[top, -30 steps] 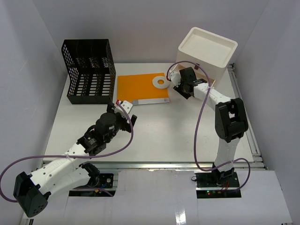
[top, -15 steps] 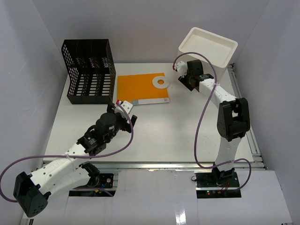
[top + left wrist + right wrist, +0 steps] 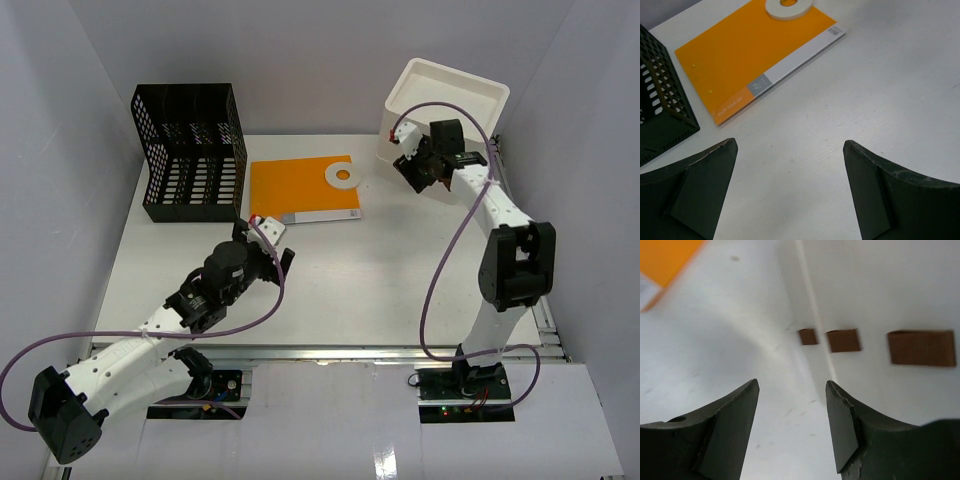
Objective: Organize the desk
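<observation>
The desk [image 3: 380, 270] is a wide white tabletop with a metal rail at its front edge. An orange folder [image 3: 290, 185] lies at the back middle with a white tape roll [image 3: 342, 176] on its right corner. My left gripper [image 3: 273, 252] is open and empty, well above bare desk just in front of the folder [image 3: 750, 55]; the tape roll [image 3: 788, 6] shows at the top edge. My right gripper [image 3: 412, 170] is open and empty, close to the front wall of the white box [image 3: 450, 100]. In the right wrist view its gripper [image 3: 792, 390] faces that wall [image 3: 890, 300].
A black mesh file organizer [image 3: 190, 150] stands at the back left; its corner shows in the left wrist view [image 3: 660, 110]. The white box has brown pull tabs on its front wall. A folder corner [image 3: 665, 260] shows at the top left.
My right arm has swung right and back, from beside the tape roll to the front of the white box. The box tilted and settled slightly to the right. The left arm barely moved.
</observation>
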